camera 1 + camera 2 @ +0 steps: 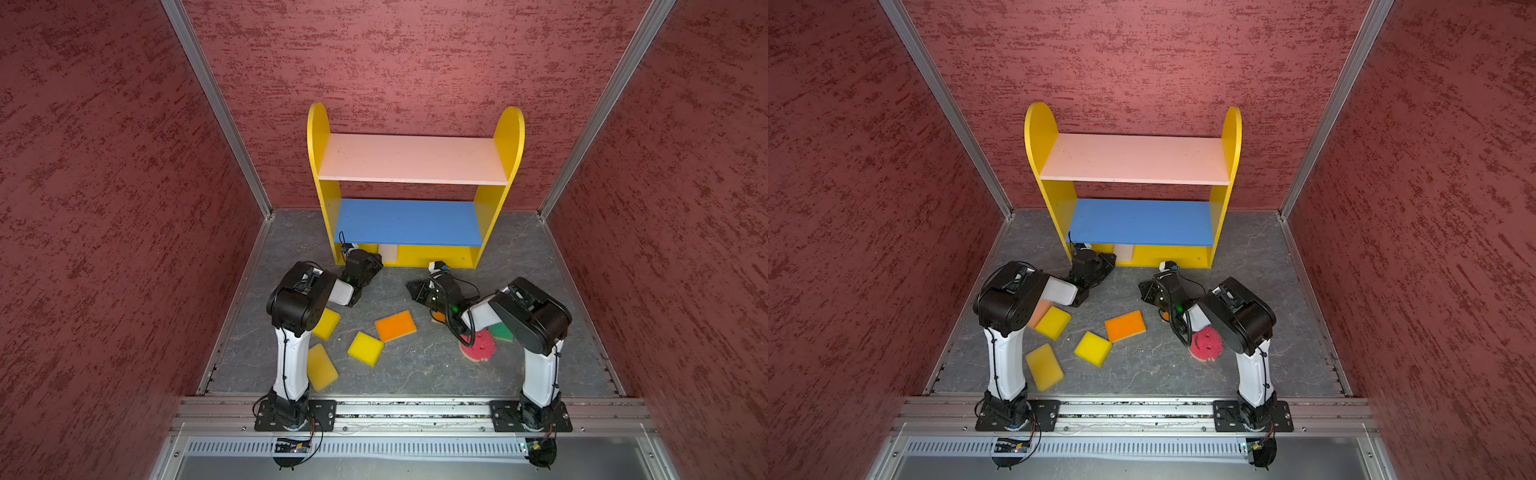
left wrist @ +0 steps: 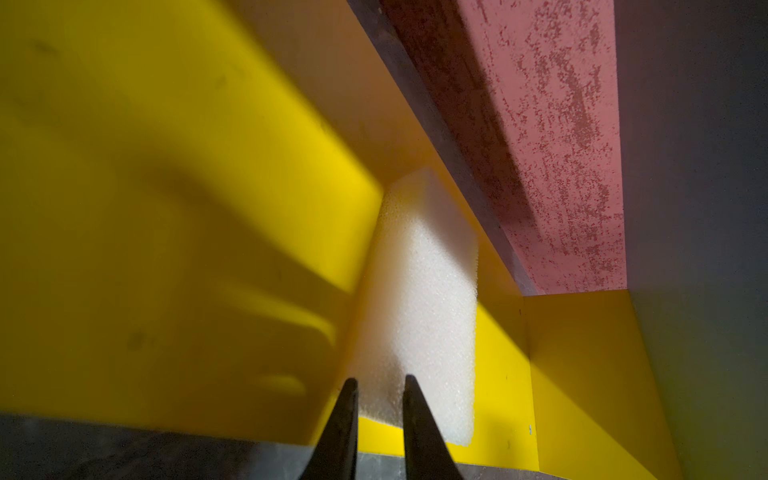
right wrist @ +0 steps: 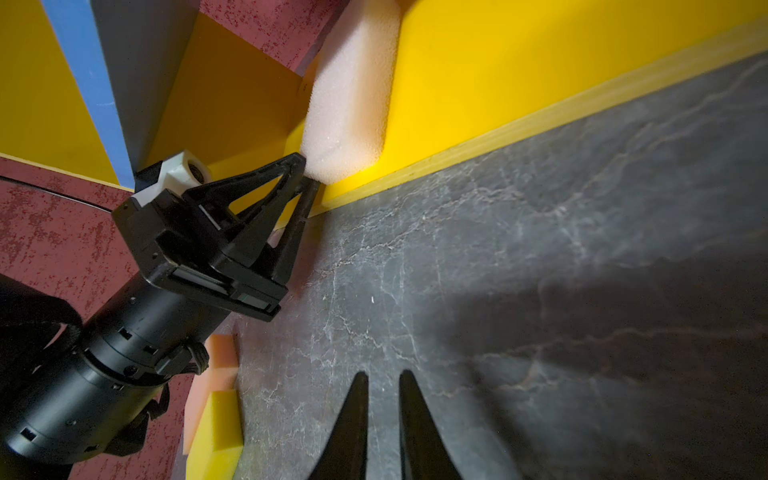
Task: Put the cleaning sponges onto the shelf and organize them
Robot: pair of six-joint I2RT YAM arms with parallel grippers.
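Observation:
The shelf (image 1: 415, 160) (image 1: 1133, 160) stands against the back wall. A cream sponge (image 1: 390, 252) (image 2: 419, 291) (image 3: 353, 95) stands on edge on its yellow bottom board. My left gripper (image 1: 379, 260) (image 2: 380, 380) (image 3: 306, 172) is nearly shut, its tips touching the sponge's near end with nothing visibly between them. My right gripper (image 1: 409, 286) (image 3: 383, 376) hovers low over the floor in front of the shelf, nearly shut and empty. Loose on the floor lie three yellow sponges (image 1: 365, 348), an orange one (image 1: 395, 325), a peach one (image 1: 1040, 311), a green one (image 1: 501, 331) and a round pink one (image 1: 480, 347).
The pink top board and blue middle board (image 1: 409, 222) are bare. Red textured walls (image 1: 104, 208) close in both sides and the back. A metal rail (image 1: 415, 409) runs along the front. Another orange sponge (image 1: 438, 318) peeks out under the right arm.

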